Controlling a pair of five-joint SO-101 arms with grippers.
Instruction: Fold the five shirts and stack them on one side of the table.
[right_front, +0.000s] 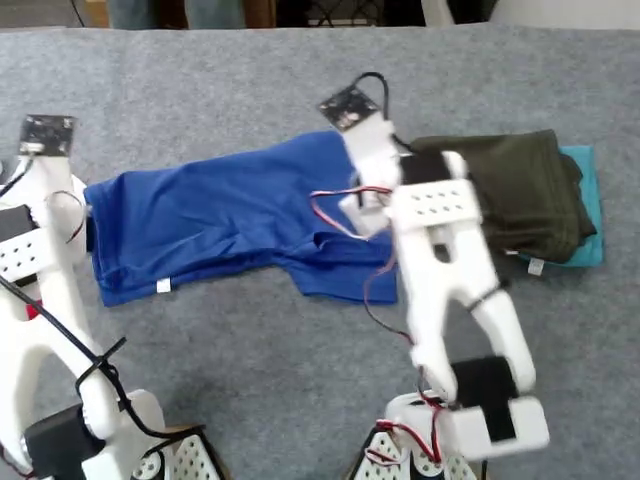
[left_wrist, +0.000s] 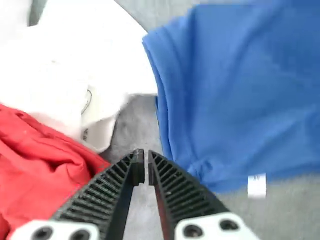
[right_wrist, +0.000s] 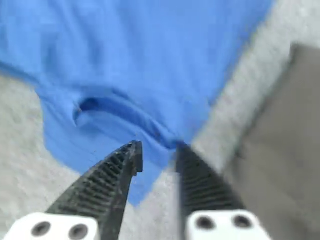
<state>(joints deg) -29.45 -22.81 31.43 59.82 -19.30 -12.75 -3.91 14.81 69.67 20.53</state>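
Note:
A blue shirt (right_front: 230, 215) lies across the middle of the table, folded in half lengthwise. My right gripper (right_wrist: 159, 147) is closing just above its rumpled edge (right_wrist: 115, 112), beside the folded dark olive shirt (right_wrist: 280, 145). In the high view the right arm (right_front: 430, 210) reaches over the blue shirt's right end. The olive shirt (right_front: 520, 190) rests on a folded teal shirt (right_front: 590, 215) at the right side. My left gripper (left_wrist: 142, 156) is shut on nothing, over bare table between the blue shirt (left_wrist: 240, 90), a white shirt (left_wrist: 75, 65) and a red shirt (left_wrist: 35, 165).
Grey felt covers the table (right_front: 250, 340). The left arm (right_front: 45, 230) stands along the left edge, and both arm bases sit at the front. Free cloth stretches in front of the blue shirt and along the far side.

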